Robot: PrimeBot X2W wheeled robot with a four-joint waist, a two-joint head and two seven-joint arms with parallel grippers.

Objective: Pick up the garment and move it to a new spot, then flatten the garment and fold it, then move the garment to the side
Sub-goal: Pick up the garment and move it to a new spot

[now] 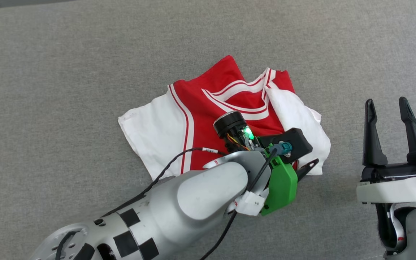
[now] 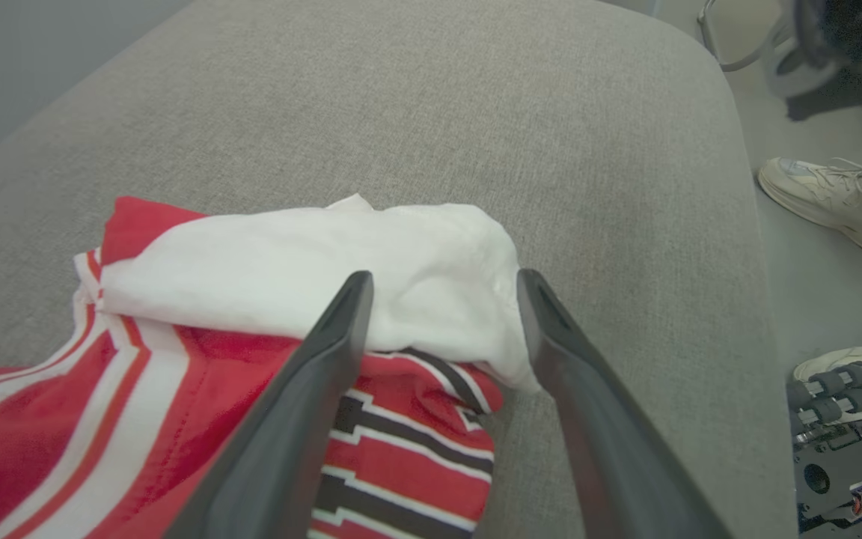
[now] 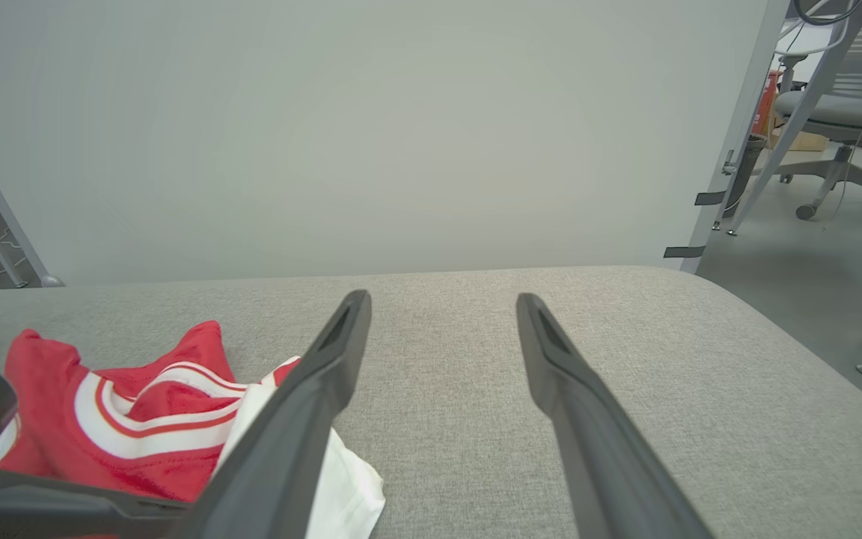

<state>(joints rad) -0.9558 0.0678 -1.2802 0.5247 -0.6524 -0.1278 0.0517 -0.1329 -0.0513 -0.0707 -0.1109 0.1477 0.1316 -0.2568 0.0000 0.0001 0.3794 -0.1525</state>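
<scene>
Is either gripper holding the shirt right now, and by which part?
Nothing is held. The left gripper stands open over the white sleeve of the garment; the right gripper is open, clear of it.

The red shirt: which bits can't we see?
Head view: the shirt's chest, hidden under the left arm.
Left wrist view: its letters, partly behind the left pincer's finger, cut by the bottom edge.
Right wrist view: part of it, behind the right pincer's finger and cut by the bottom edge.
</scene>
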